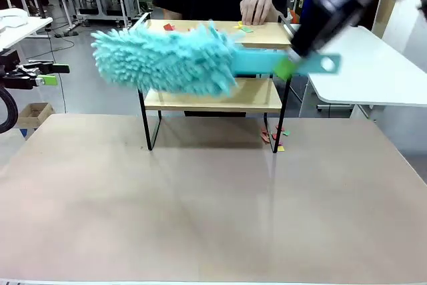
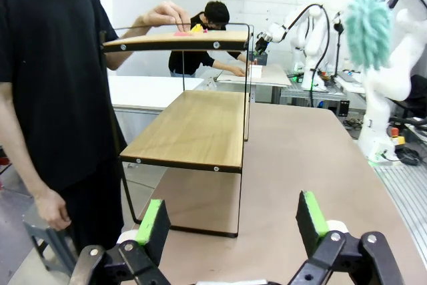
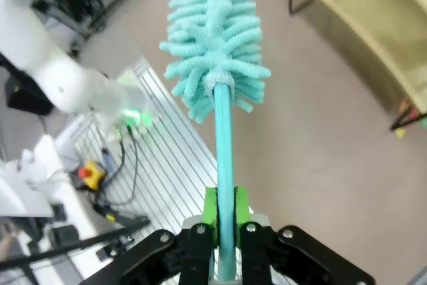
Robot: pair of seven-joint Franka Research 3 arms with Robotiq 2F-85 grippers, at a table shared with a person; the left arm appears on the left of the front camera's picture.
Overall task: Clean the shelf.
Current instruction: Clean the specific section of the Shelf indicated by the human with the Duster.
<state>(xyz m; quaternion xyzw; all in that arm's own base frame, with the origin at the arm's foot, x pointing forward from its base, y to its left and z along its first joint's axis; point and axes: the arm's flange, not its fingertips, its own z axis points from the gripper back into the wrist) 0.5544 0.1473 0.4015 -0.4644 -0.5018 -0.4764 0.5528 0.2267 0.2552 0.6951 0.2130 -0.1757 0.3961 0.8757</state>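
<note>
The shelf (image 1: 257,95) stands toward the far side of the worktop (image 1: 213,211), its two wooden boards in a thin black frame on slim legs. Small coloured scraps (image 1: 243,28) lie on the top board, and more scraps lie by its right front leg. A person's hand (image 1: 257,8) rests on the top board near the back edge. In front of the shelf hangs a fluffy turquoise duster (image 1: 167,61), its head blurred and about level with the top board. The right pincer (image 3: 225,208) is clamped on its thin handle. The left pincer (image 2: 230,221) stands with its jaws apart, empty, well off to the side and facing the shelf end-on

The chief risk, as I judge it, is the hand: a sweep along the top board would run the duster, or the arm behind it, into the person's fingers. The rack also looks light, so a firm sideways push could slide or tip it, or the handle could snag a frame post. The narrow handle might swivel in the clamp under load. Scraps may simply scatter onto the worktop
</note>
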